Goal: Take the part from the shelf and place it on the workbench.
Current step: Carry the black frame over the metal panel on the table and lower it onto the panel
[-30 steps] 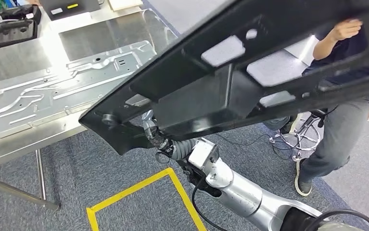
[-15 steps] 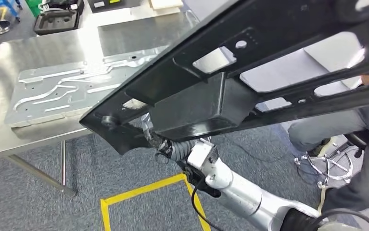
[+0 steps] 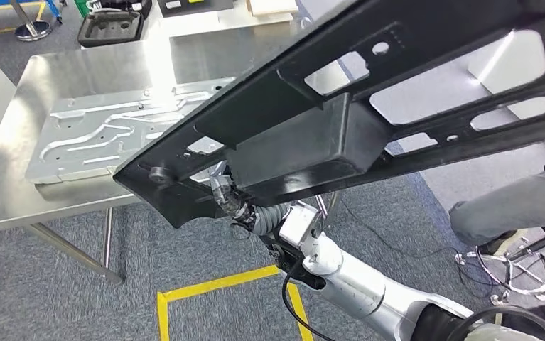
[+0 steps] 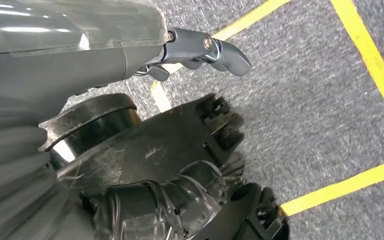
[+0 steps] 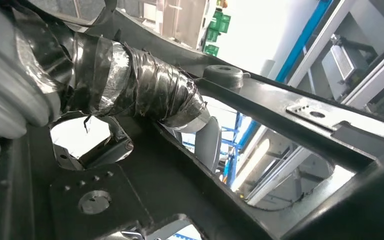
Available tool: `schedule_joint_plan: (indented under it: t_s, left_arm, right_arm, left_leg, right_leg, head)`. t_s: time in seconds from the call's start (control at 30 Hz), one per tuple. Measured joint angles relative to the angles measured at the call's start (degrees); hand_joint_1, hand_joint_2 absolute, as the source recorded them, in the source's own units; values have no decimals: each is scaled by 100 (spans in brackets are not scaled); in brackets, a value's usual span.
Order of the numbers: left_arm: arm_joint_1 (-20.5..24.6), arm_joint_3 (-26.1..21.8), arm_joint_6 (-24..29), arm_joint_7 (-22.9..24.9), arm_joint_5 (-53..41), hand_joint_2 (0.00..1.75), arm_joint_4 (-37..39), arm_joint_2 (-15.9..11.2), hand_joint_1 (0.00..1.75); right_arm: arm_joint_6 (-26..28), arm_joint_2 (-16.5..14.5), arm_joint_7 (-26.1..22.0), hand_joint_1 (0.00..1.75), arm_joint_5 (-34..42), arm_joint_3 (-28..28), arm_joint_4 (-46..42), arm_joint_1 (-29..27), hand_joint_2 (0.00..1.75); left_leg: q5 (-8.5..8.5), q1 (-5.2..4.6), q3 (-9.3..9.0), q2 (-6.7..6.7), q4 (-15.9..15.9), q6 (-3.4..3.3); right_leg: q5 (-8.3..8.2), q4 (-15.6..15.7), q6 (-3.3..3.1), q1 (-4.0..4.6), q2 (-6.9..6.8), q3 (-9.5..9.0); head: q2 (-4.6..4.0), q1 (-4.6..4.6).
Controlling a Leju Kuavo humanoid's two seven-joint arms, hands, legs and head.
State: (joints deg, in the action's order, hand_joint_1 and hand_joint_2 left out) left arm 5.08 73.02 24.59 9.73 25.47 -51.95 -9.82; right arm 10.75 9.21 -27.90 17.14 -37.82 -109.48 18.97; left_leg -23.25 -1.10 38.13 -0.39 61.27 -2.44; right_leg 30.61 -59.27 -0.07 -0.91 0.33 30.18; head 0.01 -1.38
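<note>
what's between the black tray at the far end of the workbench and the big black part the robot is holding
In the head view, a pressed silver metal panel lies flat on the workbench between the black tray and the held black part.

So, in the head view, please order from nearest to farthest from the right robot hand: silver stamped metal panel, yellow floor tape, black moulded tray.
From the right robot hand:
1. Silver stamped metal panel, on the steel table.
2. Yellow floor tape, below on the carpet.
3. Black moulded tray, at the far table end.
</note>
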Motion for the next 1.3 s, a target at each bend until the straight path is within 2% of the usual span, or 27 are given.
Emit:
schedule_joint_plan:
  t_s: [0.1, 0.17, 0.2, 0.27, 0.3, 0.33, 0.37, 0.4, 0.43, 0.47, 0.5, 0.53, 0.57, 0.63, 0.67, 0.73, 0.8, 0.87, 0.9, 0.93, 1.0, 1.03, 1.07, 1.13, 1.2, 1.27, 1.3]
  left_arm:
    - [2, 0, -1, -10, -2, 175, 5, -1, 0]
    - [-3, 0, -1, -16, -2, 175, 7, -3, 0]
    - [-1, 0, 1, -17, -1, 175, 8, -4, 0]
    - [5, 0, 1, -19, 0, 175, 10, -3, 0]
    - [6, 0, 0, -20, 0, 175, 11, 1, 0]
    - [1, 0, -3, -20, 0, 175, 11, 4, 0]
    - [-10, 0, -5, -20, 0, 175, 11, 7, 0]
    - [-17, 0, -7, -20, 0, 175, 11, 11, 0]
    - [-25, 0, -9, -20, 0, 175, 13, 16, 0]
    - [-24, 0, -9, -20, 1, 175, 15, 20, 0]
    - [-16, 0, -9, -19, 1, 175, 19, 23, 0]
    - [-8, 0, -8, -19, 1, 175, 21, 23, 0]
    - [0, 0, -7, -19, 1, 175, 24, 23, 0]
    - [7, 0, -3, -20, -1, 175, 26, 23, 0]
    - [10, 0, 1, -22, -1, 175, 27, 24, 0]
    - [12, 0, 5, -26, 1, 175, 28, 25, 0]
    - [-1, 0, 7, -28, 4, 175, 29, 30, 0]
    - [-14, 0, 14, -32, 13, 175, 30, 36, 0]
    - [-16, 0, 19, -33, 19, 175, 31, 38, 0]
    - [-17, 0, 23, -34, 26, 175, 34, 39, 0]
    - [-33, 0, 30, -37, 38, 175, 52, 40, 0]
    - [-50, 0, 36, -40, 43, 175, 66, 40, 0]
    - [-70, 0, 42, -44, 46, 175, 77, 42, 0]
    - [-81, 0, 58, -57, 50, 175, 88, 48, 0]
    - [-44, 0, 71, -69, 50, 175, 93, 56, 0]
    - [3, 0, 81, -79, 52, 175, 103, 59, 0]
    - [15, 0, 85, -83, 56, 175, 109, 61, 0]
  right_arm:
    - [-2, 1, -9, 175, 1, 1, 1, 1, 175]
    - [-3, 2, -13, 175, 2, 2, 1, 6, 175]
    - [-3, 2, -17, 175, 2, 2, 0, 11, 175]
    - [-1, 2, -27, 175, -2, 3, 1, 5, 175]
    - [1, 2, -28, 175, -7, 3, 1, -5, 175]
    - [3, 2, -30, 175, -12, 3, 2, -14, 175]
    - [4, 2, -31, 175, -16, 3, 2, -18, 175]
    - [4, 2, -32, 175, -19, 3, 2, -18, 175]
    - [5, 2, -33, 175, -20, 3, 4, -17, 175]
    - [5, 3, -36, 175, -21, 4, 9, -16, 175]
    - [5, 4, -39, 175, -21, 4, 14, -16, 175]
    - [5, 4, -42, 175, -25, 6, 15, -20, 175]
    - [7, 6, -45, 175, -36, 7, 15, -21, 175]
    - [21, 5, -46, 175, -78, 8, 5, -20, 175]
    - [31, 5, -47, 175, -98, 8, 3, -15, 175]
    - [51, 2, -48, 175, -105, 8, 1, -13, 175]
    - [73, 2, -56, 175, -69, 8, 2, -13, 175]
    - [83, 2, -70, 175, -17, 8, 3, -15, 175]
    - [81, 2, -78, 175, 5, 8, 3, -15, 175]
    - [74, 2, -87, 175, 27, 8, 5, -14, 175]
    - [44, -2, -110, 175, 73, 22, 20, -6, 175]
    - [26, -7, -120, 175, 98, 31, 31, -5, 175]
    - [13, -12, -129, 175, 119, 41, 40, -3, 175]
    - [2, -20, -148, 175, 138, 60, 49, -7, 175]
    - [1, -20, -164, 175, 140, 85, 48, -3, 175]
    - [7, -20, -174, 175, 139, 97, 49, 2, 175]
    - [13, -20, -177, 175, 136, 99, 51, 0, 175]
  left_leg:
    - [-86, -68, -209, 0, -315, -78]
    - [-113, -52, -376, -7, -425, -118]
    - [-140, -39, -455, -9, -454, -141]
    - [-233, -35, -561, -10, -462, -181]
    - [-285, -32, -612, -14, -456, -184]
    - [-344, -27, -672, -20, -446, -178]
    - [-408, -17, -740, -27, -429, -165]
    - [-482, -4, -815, -32, -406, -144]
    - [-569, 7, -870, -36, -377, -113]
    - [-653, 12, -918, -40, -334, -76]
    - [-725, 11, -932, -45, -299, -37]
    - [-775, 4, -929, -46, -277, -2]
    - [-795, 0, -940, -48, -256, 24]
    - [-742, 4, -856, -40, -87, 71]
    - [-682, 15, -731, -32, 143, 101]
    - [-672, 49, -289, -15, 801, 168]
    - [-978, 82, 163, -8, 1287, 212]
    - [-1244, 105, 387, -7, 1283, 226]
    - [-1191, 116, 390, -15, 1073, 222]
    - [-964, 123, 345, -52, 762, 211]
    - [-321, 105, 245, -223, 107, 171]
    - [-72, 84, 208, -298, -93, 150]
    - [62, 59, 184, -334, -179, 131]
    - [122, 47, 96, -254, -204, 100]
    - [102, 49, 12, -153, -242, 51]
    - [61, 27, -21, -91, -254, -14]
    - [37, 11, -26, -71, -249, -47]
  right_leg:
    - [-19, 28, 104, -34, -19, -90]
    - [-16, -213, 146, -40, -28, -11]
    - [38, -485, 161, -39, -28, 149]
    - [255, -1150, 199, -33, -26, 615]
    - [365, -1397, 217, -34, -26, 849]
    - [401, -1476, 235, -39, -27, 1007]
    - [328, -1376, 253, -46, -28, 1075]
    - [125, -1107, 277, -58, -29, 1055]
    - [-198, -751, 301, -75, -34, 995]
    - [-436, -452, 296, -78, -40, 943]
    - [-614, -252, 260, -76, -42, 901]
    - [-708, -168, 204, -67, -42, 892]
    - [-673, -170, 136, -51, -37, 890]
    - [-674, -149, 50, -59, -28, 826]
    - [-647, -122, 20, -66, -30, 770]
    - [-588, -53, -18, -70, -37, 631]
    - [-506, 0, -27, -65, -29, 484]
    - [-402, 17, -21, -61, 17, 322]
    - [-347, 18, -13, -58, 54, 238]
    - [-292, 20, -5, -60, 91, 167]
    - [-192, -4, 40, -72, 197, 79]
    - [-142, -22, 75, -80, 261, 67]
    - [-96, -36, 116, -88, 336, 53]
    - [-5, -54, 188, -105, 427, 25]
    - [142, -266, 218, -89, 271, 93]
    - [425, -888, 206, -41, 57, 436]
    - [545, -1246, 194, -21, 23, 667]
  head:
    - [1, -3]
    - [1, -6]
    - [1, -7]
    - [1, -10]
    - [0, -10]
    - [0, -10]
    - [0, -10]
    - [-1, -10]
    - [-1, -13]
    - [-1, -8]
    - [0, -5]
    - [1, -3]
    - [1, 3]
    - [1, 2]
    - [1, 2]
    - [1, 4]
    - [1, 3]
    - [1, 3]
    - [1, 3]
    - [0, 2]
    - [0, 3]
    - [1, 4]
    - [1, 5]
    - [1, 6]
    - [0, 2]
    - [-1, -6]
    - [0, -8]
